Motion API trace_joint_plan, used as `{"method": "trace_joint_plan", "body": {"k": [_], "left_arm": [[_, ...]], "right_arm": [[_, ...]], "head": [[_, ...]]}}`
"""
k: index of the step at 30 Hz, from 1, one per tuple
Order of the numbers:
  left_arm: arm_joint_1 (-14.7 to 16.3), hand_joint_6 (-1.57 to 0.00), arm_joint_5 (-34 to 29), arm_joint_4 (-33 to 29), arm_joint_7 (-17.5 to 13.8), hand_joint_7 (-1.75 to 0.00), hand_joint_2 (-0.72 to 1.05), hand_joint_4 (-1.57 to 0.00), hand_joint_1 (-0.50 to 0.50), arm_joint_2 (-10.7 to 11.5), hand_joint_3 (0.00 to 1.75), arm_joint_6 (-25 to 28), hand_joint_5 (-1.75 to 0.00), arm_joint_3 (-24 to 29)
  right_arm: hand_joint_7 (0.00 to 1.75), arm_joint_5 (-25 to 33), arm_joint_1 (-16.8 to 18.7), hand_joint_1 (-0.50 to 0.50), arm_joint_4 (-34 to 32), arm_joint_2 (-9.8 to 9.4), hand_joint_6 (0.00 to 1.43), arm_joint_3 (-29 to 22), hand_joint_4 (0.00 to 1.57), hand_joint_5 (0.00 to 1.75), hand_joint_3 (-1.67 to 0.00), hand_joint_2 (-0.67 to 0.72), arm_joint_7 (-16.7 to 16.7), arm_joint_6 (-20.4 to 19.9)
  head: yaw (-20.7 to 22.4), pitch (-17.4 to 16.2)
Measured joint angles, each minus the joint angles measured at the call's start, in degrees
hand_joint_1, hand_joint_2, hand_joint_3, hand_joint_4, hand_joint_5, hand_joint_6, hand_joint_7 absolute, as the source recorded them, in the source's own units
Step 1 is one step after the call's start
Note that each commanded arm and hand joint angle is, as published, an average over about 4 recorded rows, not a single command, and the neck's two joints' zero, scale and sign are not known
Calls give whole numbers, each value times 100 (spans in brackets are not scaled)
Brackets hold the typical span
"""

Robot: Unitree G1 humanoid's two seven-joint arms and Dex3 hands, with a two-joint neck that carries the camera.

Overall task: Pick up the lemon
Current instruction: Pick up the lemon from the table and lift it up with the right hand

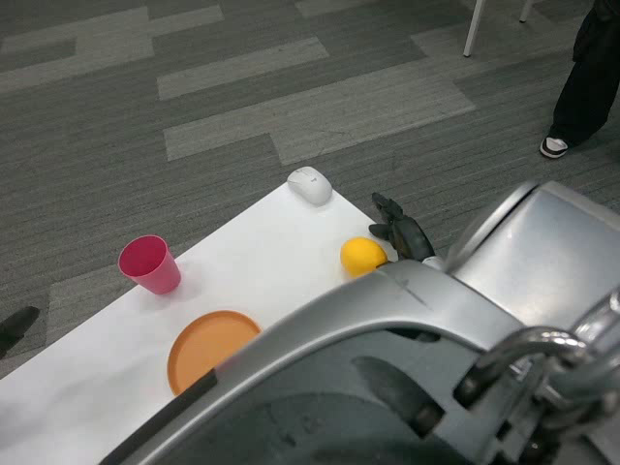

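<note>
The lemon (363, 256) is lying on the white table (87, 387) near its far right edge, and the right hand (399, 229) is hanging just beside it on the right, close to the table edge, its dark fingers pointing away from the camera. Much of that hand is being hidden by the silver forearm, so whether its fingers are spread or curled I cannot tell; it is not yet holding the fruit as far as the view shows. To do the reach well, the hand is needing to come in over the lemon from the right with fingers apart, settle around the middle of the fruit and close evenly, since a round, smooth thing is likely to roll toward the table edge if nudged from one side. A white computer mouse (310, 184) is sitting at the far corner, well apart from the lemon, while a pink cup (149, 263) and an orange plate (208, 347) are standing further left, out of the reach path. A dark tip at the picture's left edge is probably the left hand (15, 325), its state unreadable. A person's leg and shoe are showing at the top right. No brand, label or writing is proving legible anywhere.
</note>
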Motion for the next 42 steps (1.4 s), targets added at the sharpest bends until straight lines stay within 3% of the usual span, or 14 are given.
{"method": "trace_joint_plan", "body": {"k": [10, 16, 19, 23, 27, 36, 39, 42], "left_arm": [[3, 0, 0, -15, -2, 0, 105, 0, 50, -1, 9, 0, 0, 47], [31, 0, 0, -40, -2, 0, 105, 0, 50, 0, 9, 0, 0, 59], [50, 0, 0, -54, -2, 0, 105, 0, 50, 0, 9, 0, 0, 62], [55, 0, 0, -59, -2, 0, 105, 0, 50, 0, 9, 0, 0, 68], [56, 0, 0, -60, -2, 0, 105, 0, 50, 0, 9, 0, 0, 80], [68, 0, 0, -69, -2, 0, 105, 0, 50, 0, 9, 0, 0, 105], [69, 0, -1, -71, -2, 0, 105, 0, 50, 0, 9, 0, 0, 106], [69, 0, 0, -73, -2, 0, 105, 0, 50, 0, 9, 0, 0, 107]], "right_arm": [[0, -386, -271, -23, 281, -59, 0, 135, 0, 104, -28, -37, -187, -16], [0, -748, -341, -26, 370, -84, 0, 218, 0, 124, -56, -48, -388, -52], [0, -1165, -346, -32, 390, -142, 0, 226, 0, 126, -81, -54, -481, -84], [0, -1620, -350, -30, 400, -220, 0, 216, 0, 126, -91, -54, -646, -101], [0, -1682, -354, -38, 424, -234, 0, 189, 0, 126, -115, -54, -665, -103], [0, -1725, -362, -40, 556, -291, 0, 212, 0, 141, -133, -54, -660, -117], [5, -1726, -363, -42, 575, -303, 0, 214, 0, 145, -141, -54, -661, -117], [26, -1726, -364, -42, 584, -313, 0, 225, 0, 141, -143, -54, -655, -117]], "head": [[16, -69], [24, -99], [25, -122], [36, -138], [47, -153], [56, -185], [56, -185], [56, -190]]}}
